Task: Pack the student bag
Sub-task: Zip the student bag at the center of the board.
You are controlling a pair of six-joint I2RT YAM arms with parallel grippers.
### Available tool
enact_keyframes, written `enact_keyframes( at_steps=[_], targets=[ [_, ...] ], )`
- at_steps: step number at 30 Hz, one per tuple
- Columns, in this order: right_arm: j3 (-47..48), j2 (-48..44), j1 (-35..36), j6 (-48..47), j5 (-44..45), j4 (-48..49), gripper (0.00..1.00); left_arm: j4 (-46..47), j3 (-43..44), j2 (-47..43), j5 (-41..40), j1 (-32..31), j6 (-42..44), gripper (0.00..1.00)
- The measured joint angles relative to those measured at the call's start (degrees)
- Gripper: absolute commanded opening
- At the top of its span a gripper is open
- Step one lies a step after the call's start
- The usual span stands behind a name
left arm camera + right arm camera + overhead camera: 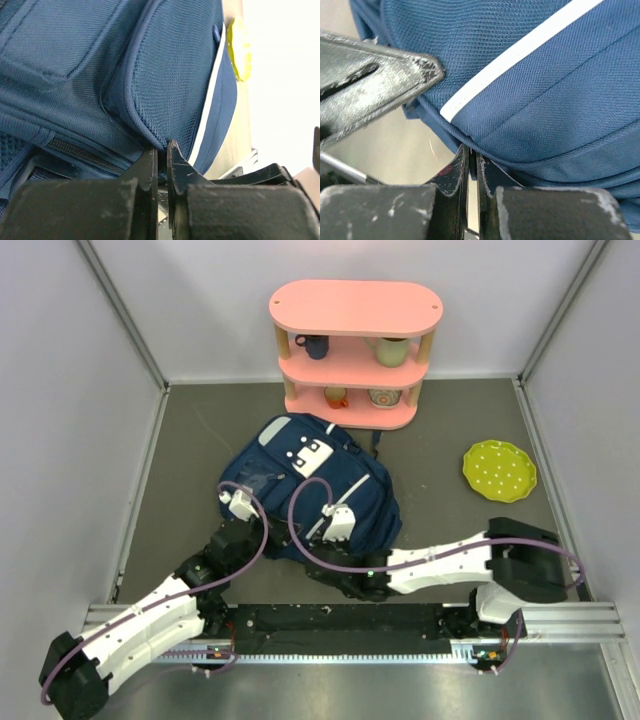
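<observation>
- left gripper: jaws nearly closed, nipping a seam of the student bag at its 7 o'clock edge.
- right gripper: jaws closed, apparently pinching fabric at 5 o'clock.
- student bag: lying flat, mid-table.
- plate at 3 o'clock and shelf at 12: contents unpacked, so packing looks barely begun.

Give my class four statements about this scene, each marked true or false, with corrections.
1. The student bag lies on the table in front of the pink shelf. True.
2. The green plate sits on the shelf. False: it lies on the table, right of the bag.
3. The left claw and right claw are shut on bag fabric. True.
4. The blue mug stands on the table. False: it stands on the shelf's middle tier.
</observation>
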Motion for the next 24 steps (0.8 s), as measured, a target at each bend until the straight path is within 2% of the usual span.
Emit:
enact_keyframes(
  at_steps=[4,7,24],
  targets=[
    [-7.1,-8.2,-1.0,-10.8,-6.0,6.4,0.0,-0.4,0.6,-0.5,0.8,-0.5,0.1,0.0],
    [-8.8,-10.0,-2.6,-15.3,-10.7,8.4,0.0,-1.1,0.9,-0.7,0.7,-0.5,0.5,0.0],
    [-10.6,-16.1,-6.7,-23.9,-18.3,0.7,0.0,-5.6,1.8,-2.4,-0.2,-0.7,3.2,0.0]
  ],
)
